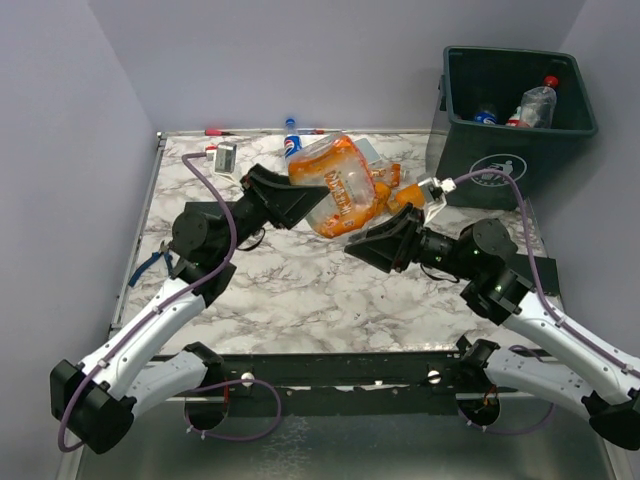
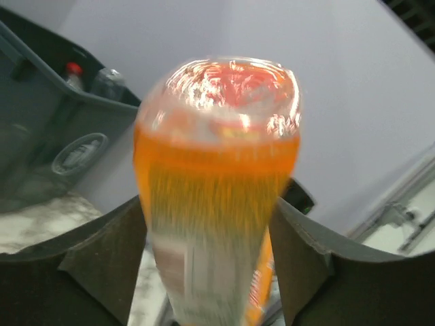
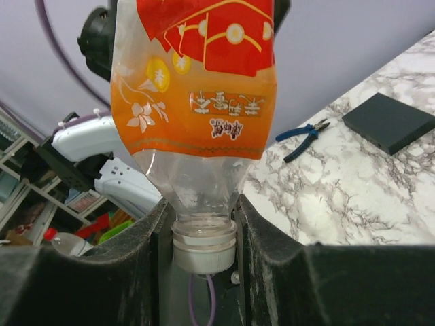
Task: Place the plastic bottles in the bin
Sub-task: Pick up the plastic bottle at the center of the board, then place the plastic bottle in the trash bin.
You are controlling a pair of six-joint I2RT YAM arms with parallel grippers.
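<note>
One orange-labelled bottle (image 1: 335,190) hangs above the middle of the marble tabletop (image 1: 300,290), spanned by two arms and well short of the bin (image 1: 520,150) at the far right corner. It looks empty and thin-walled, so likely light, slick and quick to buckle if squeezed at the label. The stiff neck under the white cap (image 3: 204,248) is the safer hold. The right pincer (image 3: 204,224) is clamped there, a finger pressed to each side of the neck. The left pincer (image 1: 298,200) brackets the bottle's broad base, but its own view is blurred and does not show whether it grips or merely flanks. In the count: one bottle aloft, one blue-capped bottle (image 1: 291,142) standing at the far edge, and at least one more orange bottle (image 1: 388,178) half hidden behind the lifted one. At least two lie in the bin, a red-capped clear bottle (image 1: 538,100) and a blue-labelled bottle (image 1: 487,116). One pair of blue pliers (image 3: 304,138) and one black block (image 3: 387,121) also lie on the marble.
</note>
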